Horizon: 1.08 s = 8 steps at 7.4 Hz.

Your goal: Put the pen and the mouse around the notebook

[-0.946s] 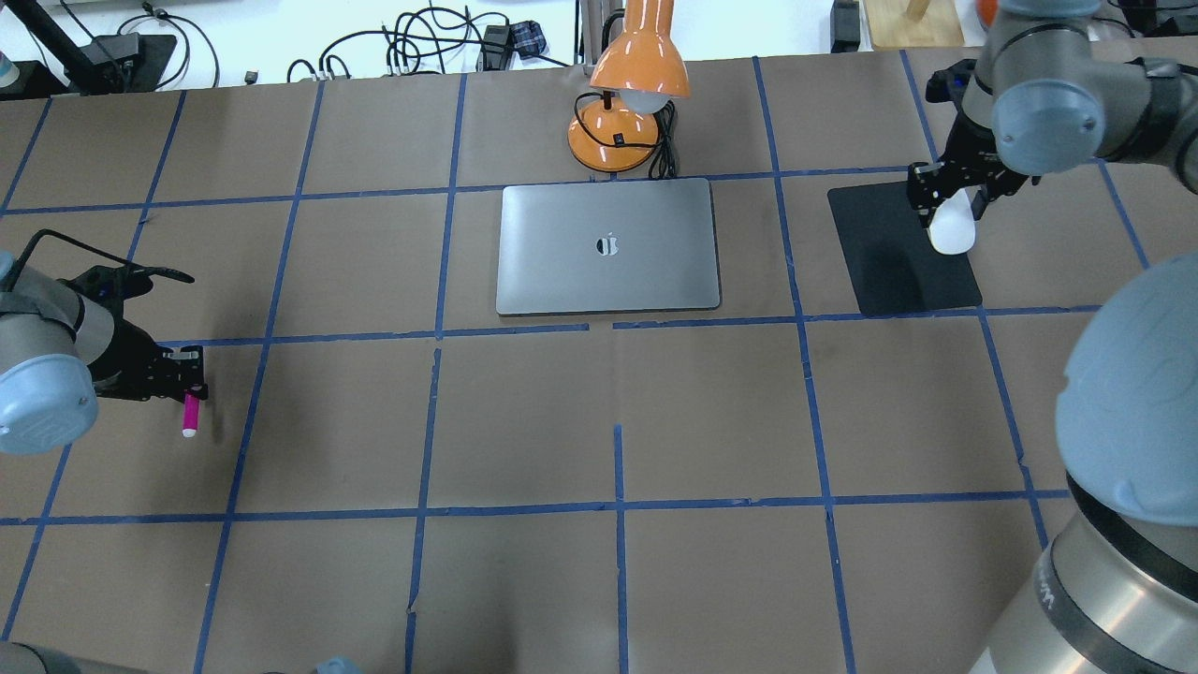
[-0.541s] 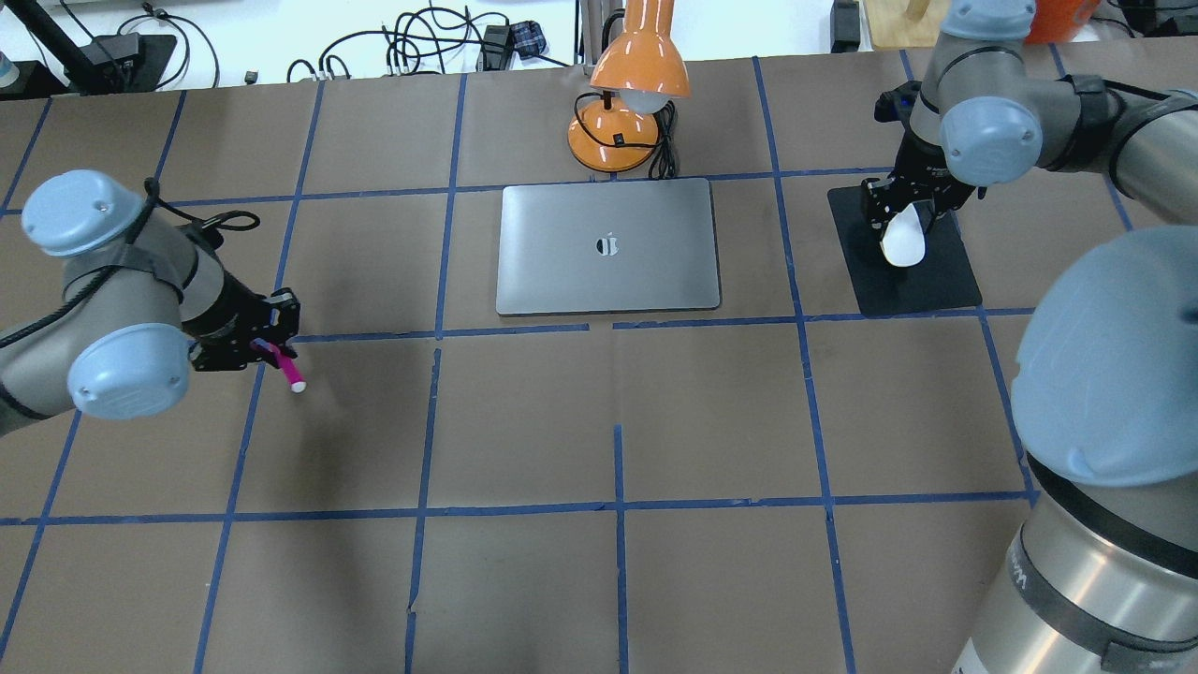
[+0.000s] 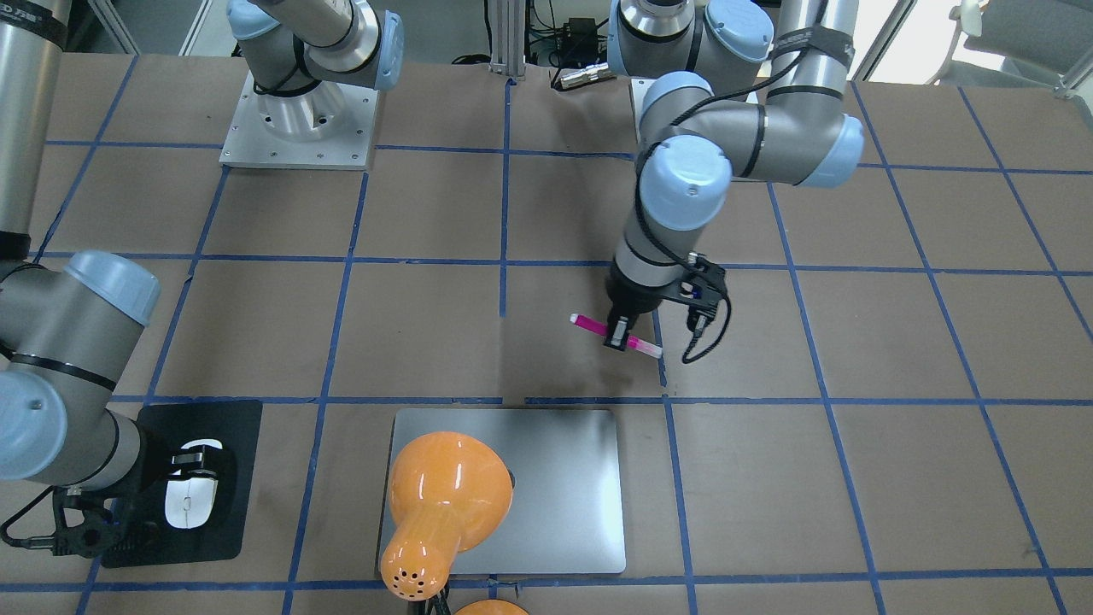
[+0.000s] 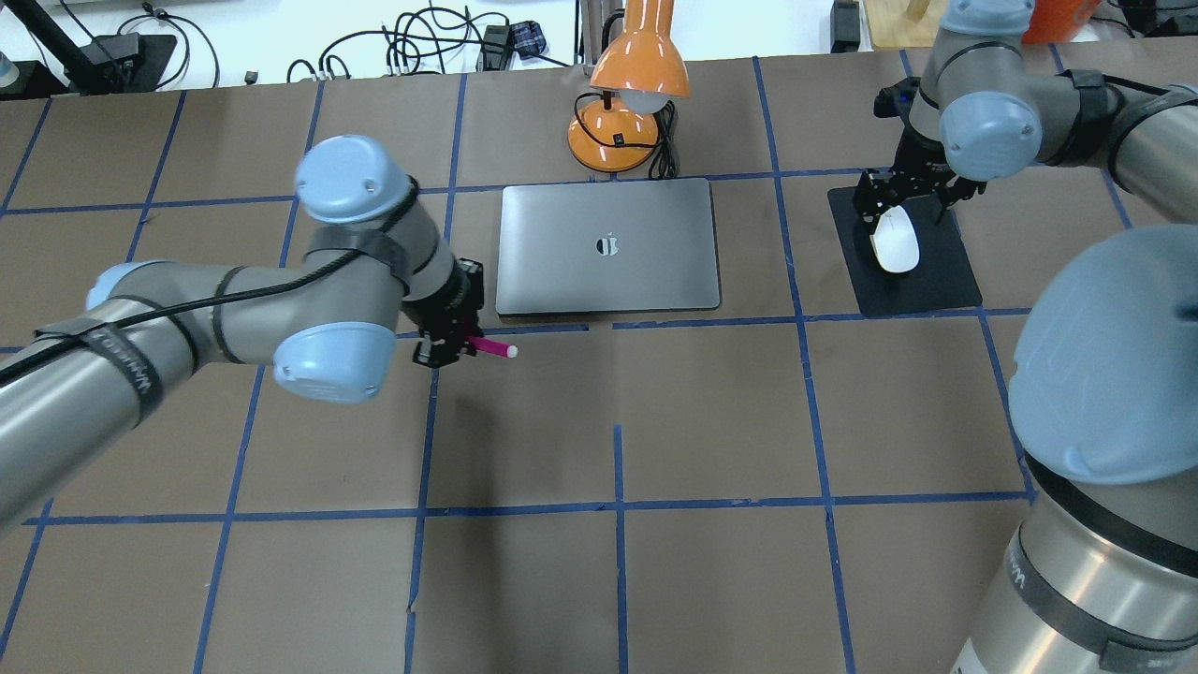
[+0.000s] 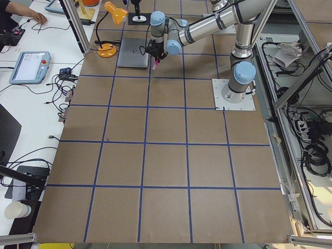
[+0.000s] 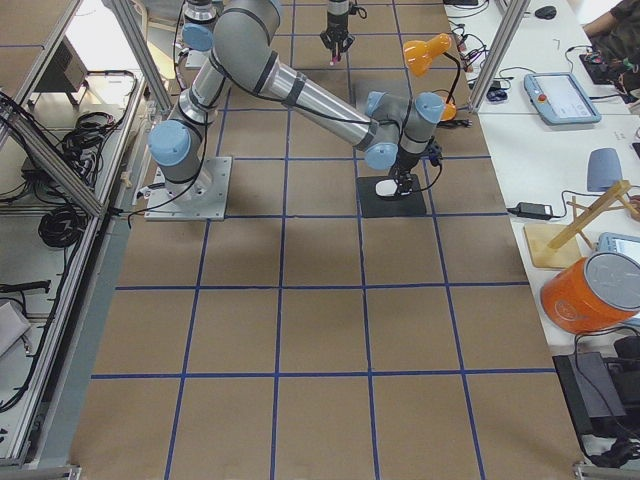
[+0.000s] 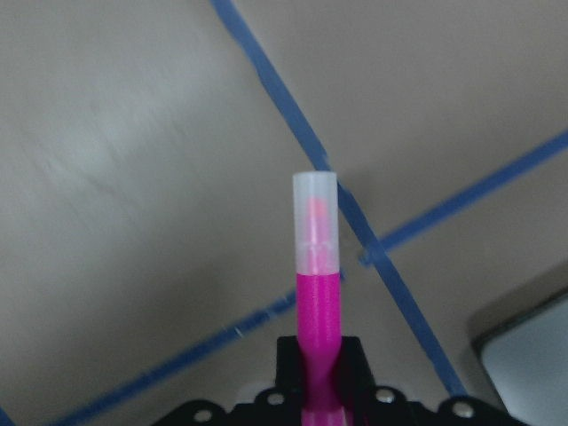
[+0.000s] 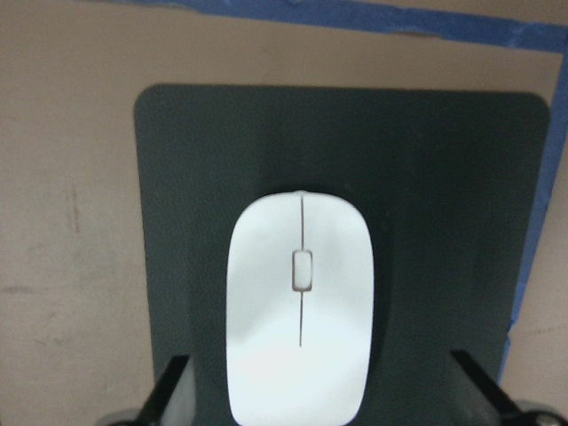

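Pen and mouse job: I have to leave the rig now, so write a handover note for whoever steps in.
Left gripper: shut on the pen, off the notebook's near left corner.
Right gripper: open, straddling the mouse, which lies on the black mat right of the notebook.
Done: mouse set down.
To do: lay the pen by the notebook, release, retract both arms.

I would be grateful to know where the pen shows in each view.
Front-facing: pen centre, just above the notebook.
Overhead: pen left of centre.
Exterior left: pen near top.
Exterior right: pen tiny, top edge.
Left wrist: pen centre.
Right wrist: absent.
Landmark: notebook.
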Motion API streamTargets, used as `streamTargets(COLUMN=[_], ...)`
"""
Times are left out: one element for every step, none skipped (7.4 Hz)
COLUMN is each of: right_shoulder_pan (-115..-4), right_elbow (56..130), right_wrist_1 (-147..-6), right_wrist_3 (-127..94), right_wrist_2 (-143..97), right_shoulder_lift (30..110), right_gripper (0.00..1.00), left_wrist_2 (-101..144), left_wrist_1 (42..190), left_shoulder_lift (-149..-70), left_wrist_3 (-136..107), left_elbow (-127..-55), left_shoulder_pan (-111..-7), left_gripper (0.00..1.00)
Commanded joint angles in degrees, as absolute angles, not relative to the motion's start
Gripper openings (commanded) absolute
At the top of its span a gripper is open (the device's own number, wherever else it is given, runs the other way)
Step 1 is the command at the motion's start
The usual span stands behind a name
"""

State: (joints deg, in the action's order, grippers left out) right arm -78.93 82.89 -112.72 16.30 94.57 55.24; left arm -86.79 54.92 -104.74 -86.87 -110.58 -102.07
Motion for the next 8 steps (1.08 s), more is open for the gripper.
streamTargets(right_shoulder_pan=[-80.9,-82.9,-84.8,-86.2,-86.6,-86.9,-88.9,-91.4], right_elbow=[80.8,80.9,81.2,81.1,81.5,81.2,80.8,80.4], right_wrist_1=[-106.0,-101.1,-98.6,-95.8,-91.1,-87.2,-86.8,-86.7], right_wrist_3=[15.5,14.9,9.6,8.9,8.5,8.4,8.4,8.4], right_wrist_2=[94.3,94.3,94.0,92.6,92.3,92.1,91.8,90.4], right_shoulder_lift=[61.5,65.2,68.3,70.2,74.8,78.0,78.9,80.1], right_gripper=[1.00,1.00,1.00,1.00,1.00,1.00,1.00,1.00], left_wrist_2=[-84.6,-83.5,-82.8,-82.8,-83.4,-83.6,-83.8,-84.5], left_wrist_1=[56.4,54.6,52.9,53.0,53.3,53.3,53.3,55.1], left_shoulder_lift=[-111.8,-114.3,-115.6,-116.4,-117.0,-116.8,-116.5,-113.6], left_wrist_3=[-107.9,-113.3,-114.6,-114.4,-113.6,-112.2,-109.7,-101.8], left_elbow=[-106.8,-105.9,-104.9,-104.8,-105.1,-105.2,-104.6,-104.4], left_shoulder_pan=[-112.2,-114.2,-116.2,-116.3,-116.3,-116.3,-116.3,-115.8], left_gripper=[0.00,0.00,0.00,0.00,0.48,0.99,1.00,1.00])
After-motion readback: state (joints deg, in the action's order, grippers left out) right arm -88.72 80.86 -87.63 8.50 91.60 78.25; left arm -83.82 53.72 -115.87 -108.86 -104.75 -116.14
